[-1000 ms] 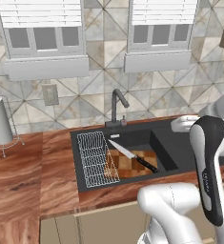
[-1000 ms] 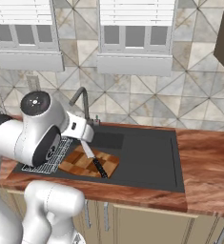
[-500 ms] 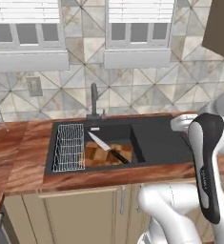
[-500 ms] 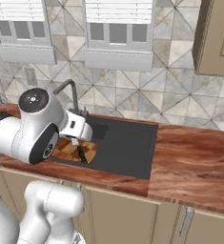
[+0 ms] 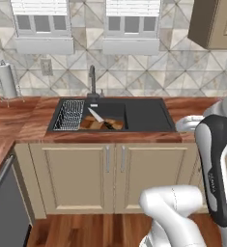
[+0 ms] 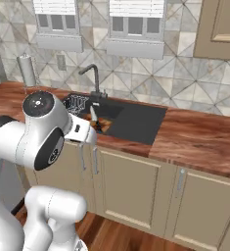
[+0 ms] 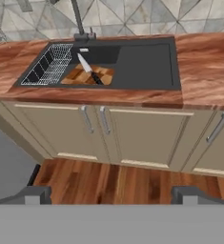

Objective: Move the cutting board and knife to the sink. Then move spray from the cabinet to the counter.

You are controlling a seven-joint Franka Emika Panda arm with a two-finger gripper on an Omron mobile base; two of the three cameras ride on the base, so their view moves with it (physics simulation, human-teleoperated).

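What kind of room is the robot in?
It looks like a kitchen. There is a dark sink with a tap set into a long wooden counter, cupboard doors underneath, and a cutting board with a knife lying in the sink.

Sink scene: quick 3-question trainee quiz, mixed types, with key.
1. True or false: the knife lies on the counter to the right of the sink.
2. Multiple choice: where is the board? A) in the sink basin, B) on the floor, C) standing by the paper towel roll.
3. Fill in: in the hand view, the wire rack sits in the sink to the ____ of the board.

Key
1. False: the knife lies on the board, in the sink.
2. A.
3. Left.
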